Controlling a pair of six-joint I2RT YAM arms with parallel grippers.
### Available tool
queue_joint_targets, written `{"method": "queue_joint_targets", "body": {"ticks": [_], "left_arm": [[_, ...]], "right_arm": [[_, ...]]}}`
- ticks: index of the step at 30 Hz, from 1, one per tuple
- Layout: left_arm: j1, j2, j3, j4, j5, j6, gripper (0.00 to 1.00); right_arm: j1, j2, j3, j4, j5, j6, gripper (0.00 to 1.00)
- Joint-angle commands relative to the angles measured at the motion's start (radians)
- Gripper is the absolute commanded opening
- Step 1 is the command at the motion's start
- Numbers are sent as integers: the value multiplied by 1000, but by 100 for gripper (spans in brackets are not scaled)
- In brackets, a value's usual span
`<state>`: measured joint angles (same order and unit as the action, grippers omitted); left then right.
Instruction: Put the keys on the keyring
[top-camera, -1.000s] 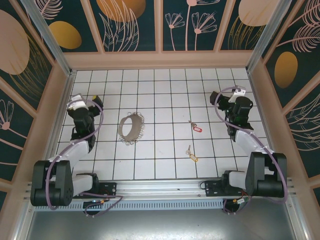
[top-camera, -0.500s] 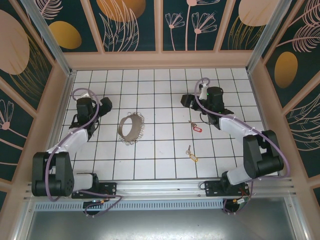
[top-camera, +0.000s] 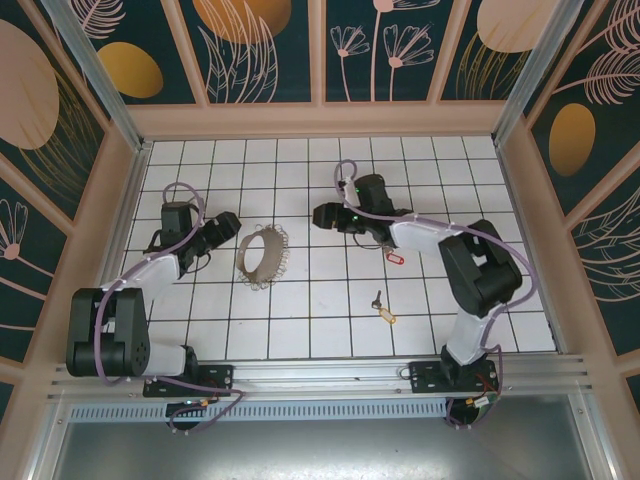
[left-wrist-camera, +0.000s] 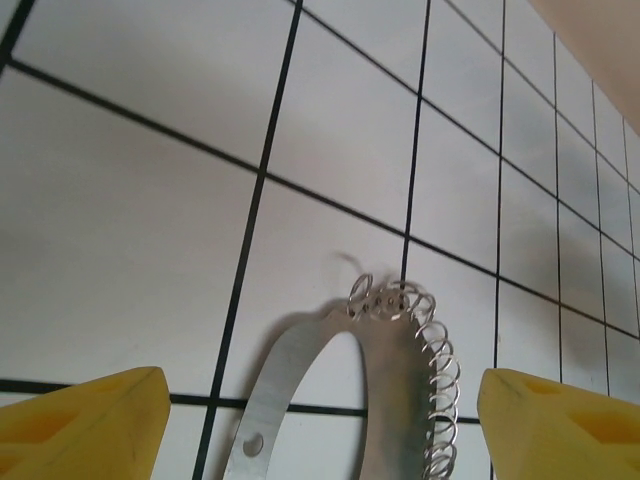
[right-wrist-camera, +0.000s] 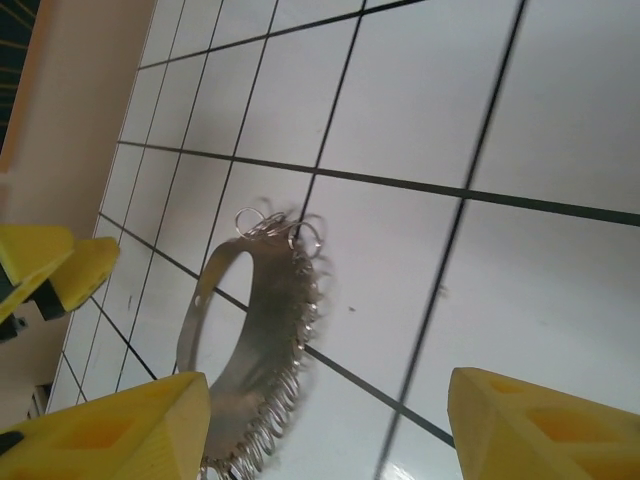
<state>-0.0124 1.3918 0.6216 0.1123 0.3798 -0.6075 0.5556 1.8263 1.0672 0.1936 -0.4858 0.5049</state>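
Plainly, the step in hand is securing the keyring before any key can go on it, and both arms hang close to it with nothing held. The left gripper (top-camera: 222, 228) sits at about 10 o'clock of the keyring (top-camera: 246, 260), just beside it, its yellow fingers (left-wrist-camera: 90, 425) spread wide; in its wrist view the hoop stands on edge midway between them, fringe of small rings to the right. The left arm should come down so the fingers straddle the wide band, not the loose rings, and close gently so the hoop stays upright and does not roll across the table (top-camera: 330, 300).

The right gripper (top-camera: 325, 215) hovers at 2 o'clock of the ring, apart from it, jaws likewise wide and empty. It looks headed not for a key but for a second grip on the hoop. The red-tagged key (top-camera: 393, 258) lies near, at its 4 o'clock; the tan-tagged key (top-camera: 384, 312) lies further towards 5 o'clock. Both are tiny and flat, so pinching the tag seems safest.
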Motion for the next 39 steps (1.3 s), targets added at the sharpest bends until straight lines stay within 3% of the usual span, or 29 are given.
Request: {"method": "queue_joint_targets", "body": {"ticks": [1,13,39], "left_arm": [[-10,22,-14,-30,51,-8,81],[-79,153,1,-2,90,4,75],[-140,235,42,1,157,41,68]], "right_arm": [[36,55,80,-46,-46,27,64],[79,213,242,-141,-69,22,61],[102,311,260,-152,-121,72,54]]}}
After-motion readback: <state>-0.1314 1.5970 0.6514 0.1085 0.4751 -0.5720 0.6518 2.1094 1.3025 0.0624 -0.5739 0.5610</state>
